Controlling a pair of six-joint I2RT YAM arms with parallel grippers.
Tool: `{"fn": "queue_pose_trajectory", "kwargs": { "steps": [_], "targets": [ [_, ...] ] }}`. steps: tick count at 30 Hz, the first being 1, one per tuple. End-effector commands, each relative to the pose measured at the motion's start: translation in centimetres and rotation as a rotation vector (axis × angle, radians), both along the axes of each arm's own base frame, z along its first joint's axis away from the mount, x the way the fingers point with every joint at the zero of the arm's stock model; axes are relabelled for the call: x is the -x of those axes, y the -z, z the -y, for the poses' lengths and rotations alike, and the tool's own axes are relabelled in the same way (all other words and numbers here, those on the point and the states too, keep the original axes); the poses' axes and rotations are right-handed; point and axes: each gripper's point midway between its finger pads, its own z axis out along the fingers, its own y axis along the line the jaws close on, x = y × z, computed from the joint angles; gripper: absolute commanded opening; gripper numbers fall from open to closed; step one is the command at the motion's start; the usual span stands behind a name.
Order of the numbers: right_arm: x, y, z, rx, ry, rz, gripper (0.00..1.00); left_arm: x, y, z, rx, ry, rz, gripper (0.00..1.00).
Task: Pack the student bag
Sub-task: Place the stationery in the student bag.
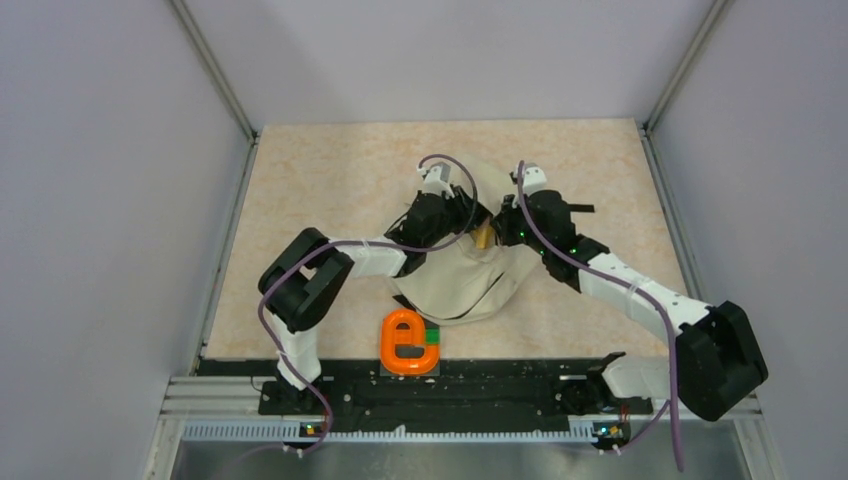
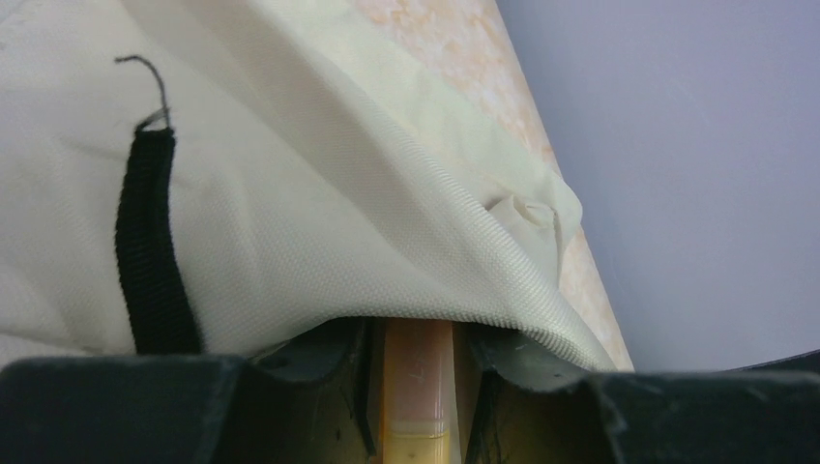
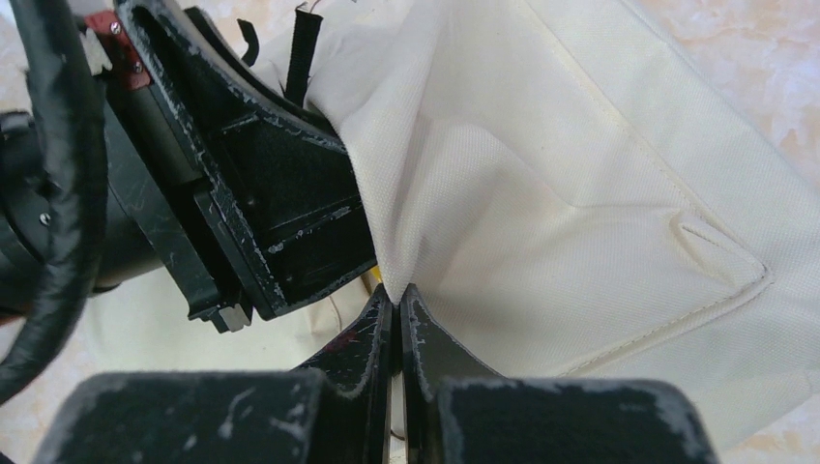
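Lying crumpled in the middle of the counter, the student bag is being pinched at a cream fold by the right gripper, whose jaws are pressing together. The left gripper, partly open, is clamping a tan strip under the bag's raised edge. An orange e-shaped piece is sitting near the arms' bases.

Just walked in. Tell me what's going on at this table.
Both arms are working on the cream student bag lying mid-table. The right gripper is shut, pinching a fold of its fabric. The left gripper holds a tan flat stick between its fingers, and the stick's far end is hidden under the bag's raised edge. An orange e-shaped item sits on the table near the arm bases, outside the bag.
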Motion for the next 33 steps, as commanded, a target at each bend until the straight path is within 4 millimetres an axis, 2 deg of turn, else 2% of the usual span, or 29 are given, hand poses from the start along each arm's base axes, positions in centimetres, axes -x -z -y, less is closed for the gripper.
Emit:
{"fn": "queue_pose_trajectory", "kwargs": {
  "steps": [1,4,6,11,17,22,24,30,33],
  "targets": [
    [0.4,-0.5,-1.6,-0.060,-0.049,0.001,0.00,-1.9,-2.0,-1.7,0.090,-0.175,0.115,0.15],
    [0.3,0.0,-1.6,-0.051,-0.045,-0.008,0.00,-1.1,-2.0,-1.2,0.085,-0.135,0.106,0.20],
    [0.4,0.2,-1.5,-0.048,-0.045,-0.014,0.00,-0.5,-1.8,-1.3,0.059,-0.112,0.088,0.27],
    [0.1,0.3,-1.2,-0.042,-0.020,-0.013,0.00,1.6,-1.6,-2.5,-0.036,-0.062,0.080,0.56],
    [0.0,0.0,-1.3,-0.043,-0.021,-0.008,0.00,3.8,-1.9,-3.8,-0.130,-0.004,0.057,0.77],
    [0.0,-0.1,-1.2,-0.040,-0.017,-0.007,0.00,5.3,-0.7,-5.1,-0.208,0.012,-0.006,0.79],
    [0.0,-0.1,-1.1,-0.037,-0.016,-0.008,0.00,6.6,-0.2,-5.2,-0.204,0.053,-0.041,0.78],
    [-0.1,0.0,-1.2,-0.036,-0.016,-0.008,0.00,9.5,0.3,-4.1,-0.127,0.154,-0.114,0.71],
    [0.0,0.0,-1.2,-0.038,-0.018,-0.011,0.00,9.9,0.5,-3.4,-0.109,0.175,-0.121,0.68]
  ]
}}
